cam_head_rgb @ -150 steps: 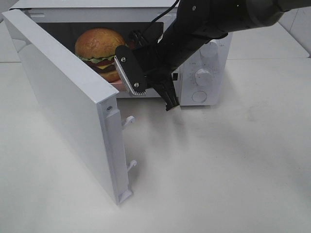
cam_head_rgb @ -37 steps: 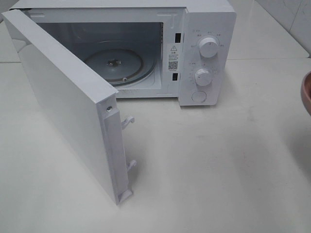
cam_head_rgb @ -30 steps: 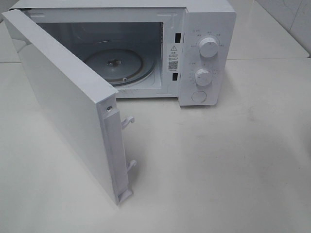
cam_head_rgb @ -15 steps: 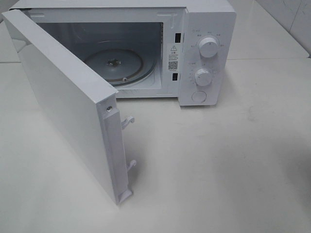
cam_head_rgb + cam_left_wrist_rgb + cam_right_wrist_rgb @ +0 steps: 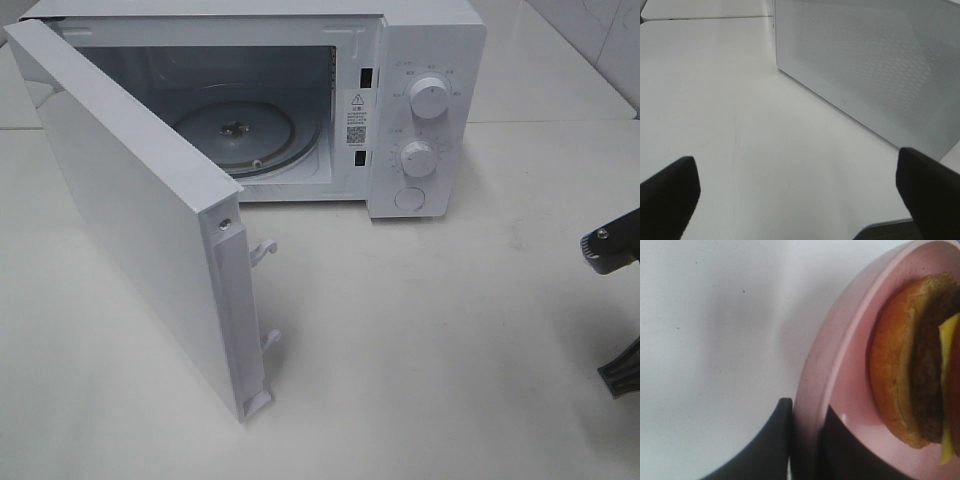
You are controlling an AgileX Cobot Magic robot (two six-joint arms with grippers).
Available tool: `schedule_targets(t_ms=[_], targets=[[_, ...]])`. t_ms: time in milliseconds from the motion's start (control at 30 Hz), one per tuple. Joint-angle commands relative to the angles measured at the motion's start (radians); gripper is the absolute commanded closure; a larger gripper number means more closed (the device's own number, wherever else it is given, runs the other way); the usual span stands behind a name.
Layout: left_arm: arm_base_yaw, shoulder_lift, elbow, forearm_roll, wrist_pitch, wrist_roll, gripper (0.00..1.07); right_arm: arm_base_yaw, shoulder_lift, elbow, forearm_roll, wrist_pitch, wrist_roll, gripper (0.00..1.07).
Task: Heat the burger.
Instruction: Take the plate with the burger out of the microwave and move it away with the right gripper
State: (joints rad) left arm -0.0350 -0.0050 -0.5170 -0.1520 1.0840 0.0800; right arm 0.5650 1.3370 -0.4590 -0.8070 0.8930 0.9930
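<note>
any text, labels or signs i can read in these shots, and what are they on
No word or number reads clearly in any view.
Sticker on the microwave's inner frame: a warning triangle sign above a square code; its print is too small to read.
Marks around the upper knob: too small to read.
Marks around the lower knob: too small to read.
Microwave door, left wrist view: one tiny mark, unreadable.
Right wrist view: no text.

Burger [image 5: 912, 365] on pink plate [image 5: 835, 365]

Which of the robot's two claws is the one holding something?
The right gripper: its jaws pinch the rim of the pink plate carrying the burger. The left gripper gapes wide, nothing between its fingers.
</note>
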Motion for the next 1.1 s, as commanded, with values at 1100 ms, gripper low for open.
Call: schedule_targets(t_ms=[1100], targets=[[0.000,-0.005,0.000,0.000,-0.013,-0.004,0.07,-0.007,0.438,-0.062,-0.145,-0.085,0.382,0.64]])
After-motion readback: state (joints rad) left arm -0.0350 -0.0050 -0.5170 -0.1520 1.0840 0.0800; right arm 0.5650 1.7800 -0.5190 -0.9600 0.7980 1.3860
